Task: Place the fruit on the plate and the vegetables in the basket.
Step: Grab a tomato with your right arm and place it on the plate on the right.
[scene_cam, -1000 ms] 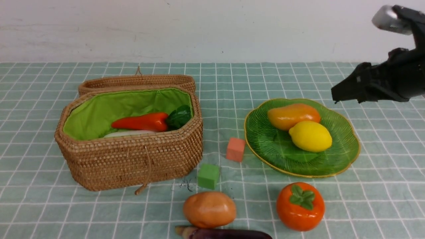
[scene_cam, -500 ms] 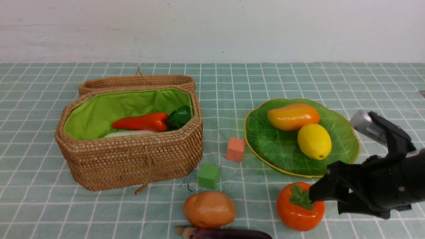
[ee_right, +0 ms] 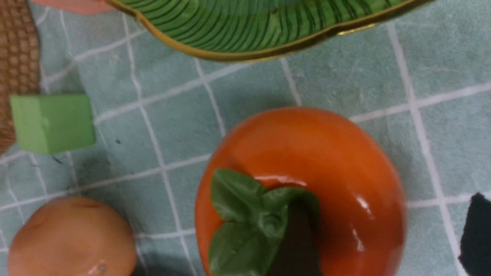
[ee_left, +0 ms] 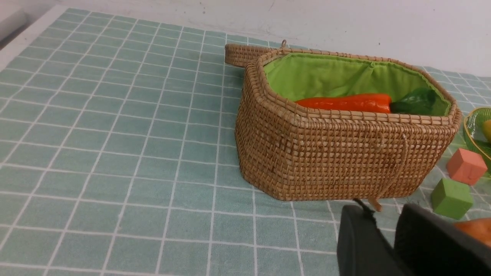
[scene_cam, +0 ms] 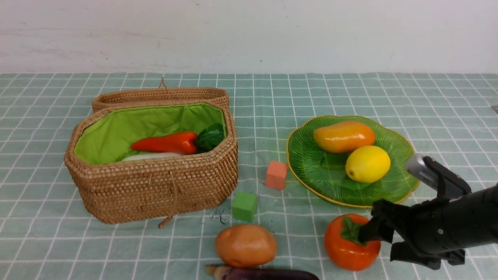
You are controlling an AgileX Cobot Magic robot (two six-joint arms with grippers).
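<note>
The persimmon (scene_cam: pixel 347 245) sits on the cloth in front of the plate (scene_cam: pixel 307 163), where the mango (scene_cam: pixel 344 136) and lemon (scene_cam: pixel 367 163) lie. My right gripper (scene_cam: pixel 383 243) is open around the persimmon's right half. One finger rests over the leafy cap (ee_right: pixel 245 214); the other (ee_right: pixel 475 230) stands apart beside the fruit. The red pepper and white radish (scene_cam: pixel 149 156) lie in the basket (scene_cam: pixel 155 190). The potato (scene_cam: pixel 245 245) and eggplant (scene_cam: pixel 264 274) lie at the front edge. My left gripper (ee_left: pixel 385 214) hovers near the basket's front, slightly open and empty.
An orange cube (scene_cam: pixel 276 175) and a green cube (scene_cam: pixel 244 206) sit between the basket and the plate. The basket's lid (scene_cam: pixel 159 95) lies open behind it. A white wall bounds the far side of the checked cloth.
My right arm came down from high above the plate's right side to the persimmon. The lemon has rolled and turned on the plate. The left gripper has stayed put.
</note>
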